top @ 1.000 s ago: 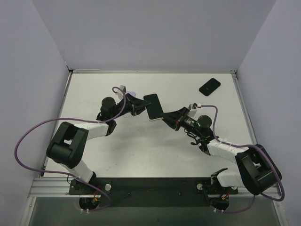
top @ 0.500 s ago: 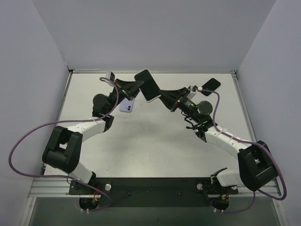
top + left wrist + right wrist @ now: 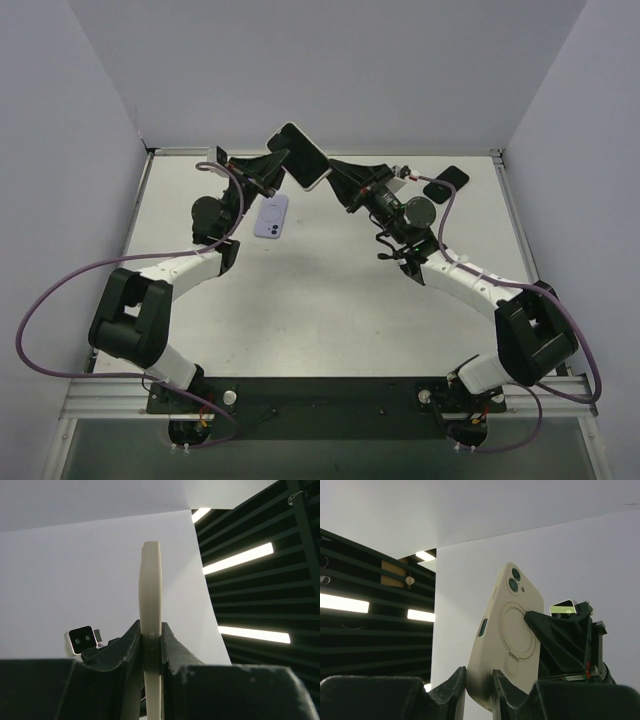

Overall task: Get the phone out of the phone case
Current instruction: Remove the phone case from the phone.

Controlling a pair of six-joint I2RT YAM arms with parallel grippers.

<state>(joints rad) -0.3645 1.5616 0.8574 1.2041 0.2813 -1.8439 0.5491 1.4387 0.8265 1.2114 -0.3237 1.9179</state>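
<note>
Reaching to the back of the table, my left gripper is raised above the surface and clenched on the left edge of the phone case. In the left wrist view the cream case stands edge-on and upright, with one finger pressed flat against each face.

Just below that gripper in the top view, the lilac phone lies flat on the table. It is clear of both arms and apart from the case.

The case is held between my two grippers at back centre, tilted, with its dark face turned up toward the top camera. A phone sits inside it.

My right gripper grasps the opposite edge of the case. In the right wrist view both fingers clamp the lower end of the case, and its cream back faces that camera (two round lens openings near the top, a ring mark below them). A finger of the left gripper lies against that same back on the far side.

Farther right, near the back right corner of the table, a black slab lies flat, well apart from both grippers.
</note>
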